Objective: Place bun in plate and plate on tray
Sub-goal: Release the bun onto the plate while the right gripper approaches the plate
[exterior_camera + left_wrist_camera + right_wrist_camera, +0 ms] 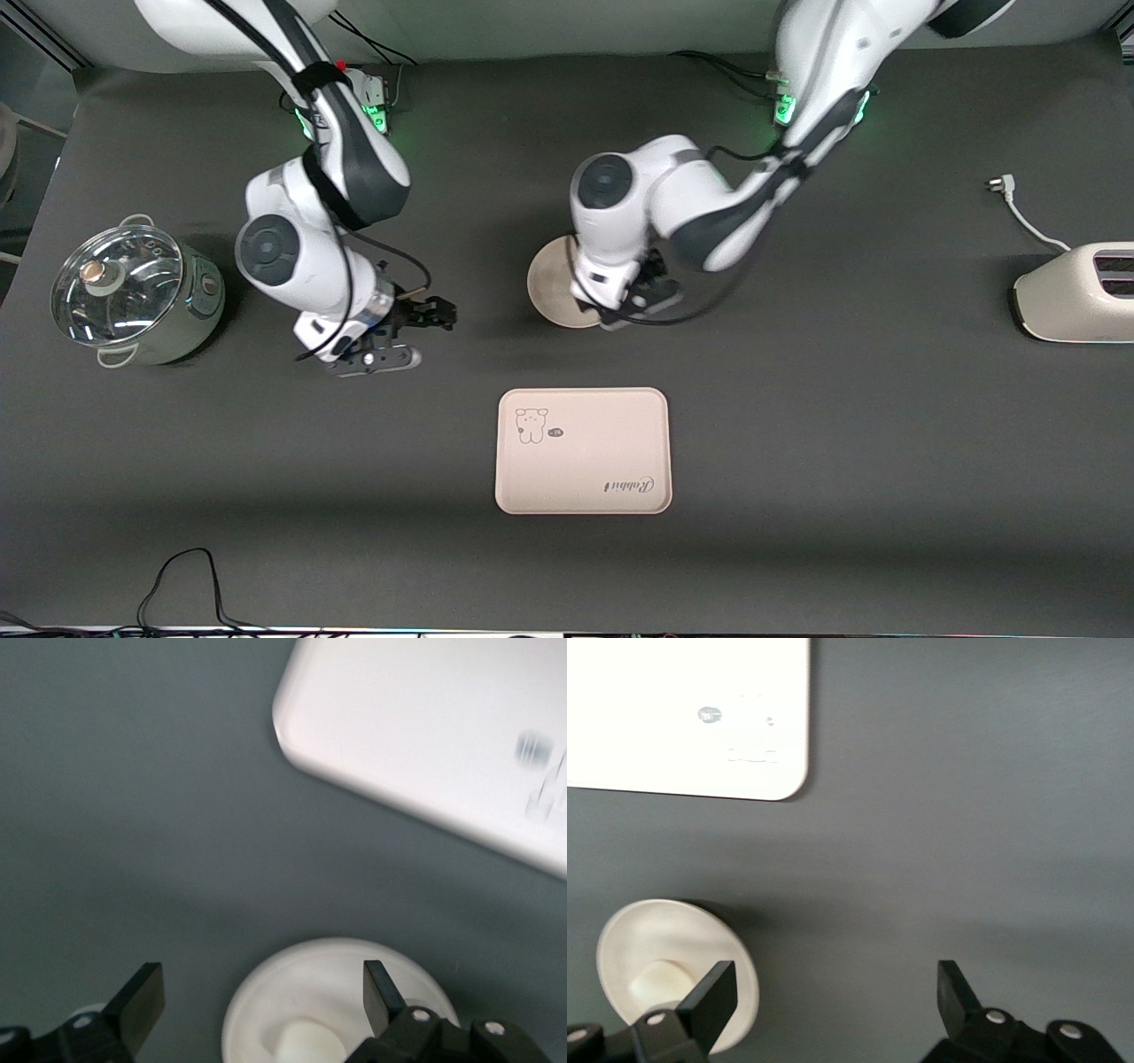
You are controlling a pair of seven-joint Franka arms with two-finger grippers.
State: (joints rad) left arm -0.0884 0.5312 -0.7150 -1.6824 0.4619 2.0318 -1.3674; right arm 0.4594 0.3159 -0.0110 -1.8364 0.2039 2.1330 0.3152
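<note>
The round cream plate (pixel 549 285) lies on the dark table, farther from the front camera than the tray (pixel 585 443). The small off-white bun (pixel 306 1043) sits in the plate (pixel 292 983). My left gripper (pixel 263 997) moves open high above the plate, its fingers wide apart and holding nothing. In the front view the left gripper (pixel 633 306) hides the bun. My right gripper (pixel 443 315) waits open over bare table beside the plate, toward the right arm's end. In its wrist view the right gripper (pixel 833 992) is empty, with the plate (pixel 620 943), bun (pixel 660 981) and tray (pixel 682 709) in sight.
A steel pot with a glass lid (pixel 133 292) stands at the right arm's end of the table. A white toaster (pixel 1076 292) with its loose plug (pixel 1004 185) stands at the left arm's end. A black cable (pixel 186 576) lies at the near edge.
</note>
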